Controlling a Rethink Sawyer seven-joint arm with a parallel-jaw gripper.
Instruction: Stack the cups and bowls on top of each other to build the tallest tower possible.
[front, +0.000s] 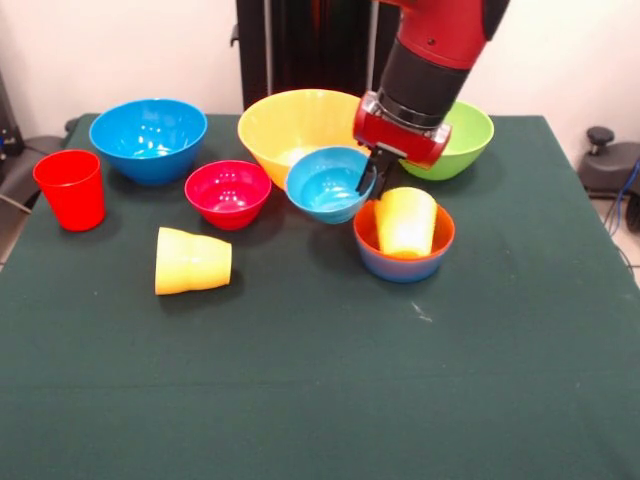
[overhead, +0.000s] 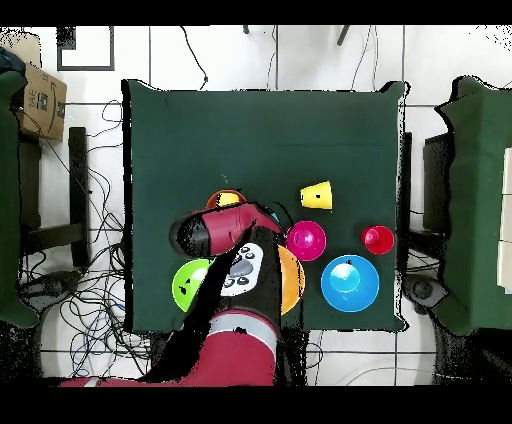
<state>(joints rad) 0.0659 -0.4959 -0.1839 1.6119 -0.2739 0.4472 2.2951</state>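
A small stack stands right of the table's middle: an orange-red bowl (front: 440, 232) nested in a small blue bowl (front: 400, 268), with a yellow cup (front: 406, 220) upright inside. My gripper (front: 375, 180) hangs just above and to the left of that cup's rim, gripping the rim of the small light-blue bowl (front: 326, 184). Whether it touches the cup is unclear. A second yellow cup (front: 192, 260) (overhead: 316, 195) lies on its side. The red cup (front: 70, 188) (overhead: 378, 239) stands upright at the left. In the overhead view the arm hides part of the stack.
Along the far side sit a medium blue bowl (front: 148, 138) (overhead: 350, 282), a large yellow bowl (front: 296, 122), a lime green bowl (front: 462, 140) (overhead: 188, 284) and a small crimson bowl (front: 228, 192) (overhead: 306, 239). Green cloth covers the table (front: 320, 390). Cables lie on the floor around it.
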